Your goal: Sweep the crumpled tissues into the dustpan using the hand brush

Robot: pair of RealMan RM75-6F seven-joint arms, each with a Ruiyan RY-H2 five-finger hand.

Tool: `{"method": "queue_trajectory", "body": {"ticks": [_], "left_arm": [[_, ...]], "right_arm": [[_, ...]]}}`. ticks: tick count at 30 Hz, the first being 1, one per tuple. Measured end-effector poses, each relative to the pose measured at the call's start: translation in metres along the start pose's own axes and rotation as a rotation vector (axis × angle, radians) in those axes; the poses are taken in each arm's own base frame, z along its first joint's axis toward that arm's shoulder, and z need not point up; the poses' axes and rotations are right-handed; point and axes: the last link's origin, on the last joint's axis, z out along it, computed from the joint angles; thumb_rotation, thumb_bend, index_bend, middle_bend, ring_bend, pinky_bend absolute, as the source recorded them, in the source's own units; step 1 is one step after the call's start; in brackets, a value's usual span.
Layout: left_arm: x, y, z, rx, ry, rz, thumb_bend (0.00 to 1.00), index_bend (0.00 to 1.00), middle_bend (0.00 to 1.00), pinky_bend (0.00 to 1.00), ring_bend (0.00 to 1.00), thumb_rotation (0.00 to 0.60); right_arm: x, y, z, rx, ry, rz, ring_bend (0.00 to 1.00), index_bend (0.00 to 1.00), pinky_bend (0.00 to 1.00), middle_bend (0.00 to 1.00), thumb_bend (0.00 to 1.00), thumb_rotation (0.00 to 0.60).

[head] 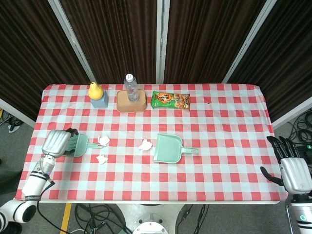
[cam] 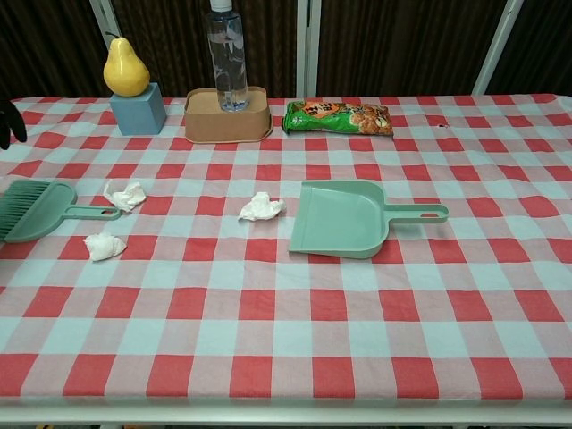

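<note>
The desk [head: 234,126] under its red-and-white checked cloth carried everything; the mint-green plastic dustpan [head: 167,147] lay flat near the middle, mouth toward the left edge, handle toward the right edge; the silver left hand [head: 57,142] hung over the left edge, above the bristle end of the mint-green hand brush [head: 79,144], and whether its fingers were apart or together I cannot tell; the silver right hand [head: 294,171] sat off the front right corner, dark fingers spread, holding nothing; a tan tray [head: 131,103] with a clear water bottle [head: 130,87] stood by the back edge; three crumpled white tissues lay between brush and dustpan: one [head: 104,141] beside the brush handle, one [head: 102,159] nearer the front edge, one [head: 144,145] just left of the dustpan mouth.
</note>
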Motion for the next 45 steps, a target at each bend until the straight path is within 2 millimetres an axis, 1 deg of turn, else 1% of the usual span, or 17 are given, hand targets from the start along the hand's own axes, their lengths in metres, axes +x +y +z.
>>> {"method": "queue_trajectory", "body": {"ticks": [5,8,13,20,26,34,45], "left_arm": [[-0.012,0.018,0.02,0.004,-0.062,0.053,0.18,0.41,0.47,0.88,0.7,0.6],[-0.017,0.026,0.03,0.015,-0.09,0.064,0.2,0.41,0.47,0.88,0.7,0.6],[-0.022,0.035,0.04,0.03,-0.121,0.102,0.2,0.41,0.46,0.88,0.7,0.6],[-0.028,0.056,0.051,0.014,-0.157,0.153,0.2,0.41,0.46,0.88,0.7,0.6],[-0.036,0.062,0.055,0.016,-0.186,0.172,0.2,0.41,0.46,0.88,0.7,0.6],[-0.04,0.065,0.057,0.015,-0.21,0.178,0.2,0.41,0.46,0.88,0.7,0.6],[-0.046,0.067,0.062,0.016,-0.232,0.2,0.23,0.41,0.46,0.88,0.7,0.6]], "right_arm": [[-0.001,0.001,0.0,-0.003,-0.006,0.0,0.0,0.02,0.0,0.1,0.17,0.6],[-0.002,0.001,0.0,-0.005,-0.009,0.001,0.0,0.02,0.0,0.1,0.17,0.6],[-0.002,0.002,0.0,-0.009,-0.01,-0.001,0.0,0.02,0.0,0.1,0.17,0.6],[-0.003,0.003,-0.001,-0.015,-0.016,0.002,0.0,0.02,0.0,0.1,0.17,0.6],[-0.004,0.005,-0.001,-0.023,-0.022,0.002,0.0,0.02,0.0,0.1,0.17,0.6],[-0.004,0.006,0.0,-0.026,-0.023,0.001,0.0,0.02,0.0,0.1,0.17,0.6],[-0.005,0.007,-0.002,-0.035,-0.026,0.001,0.0,0.02,0.0,0.1,0.17,0.6]]}}
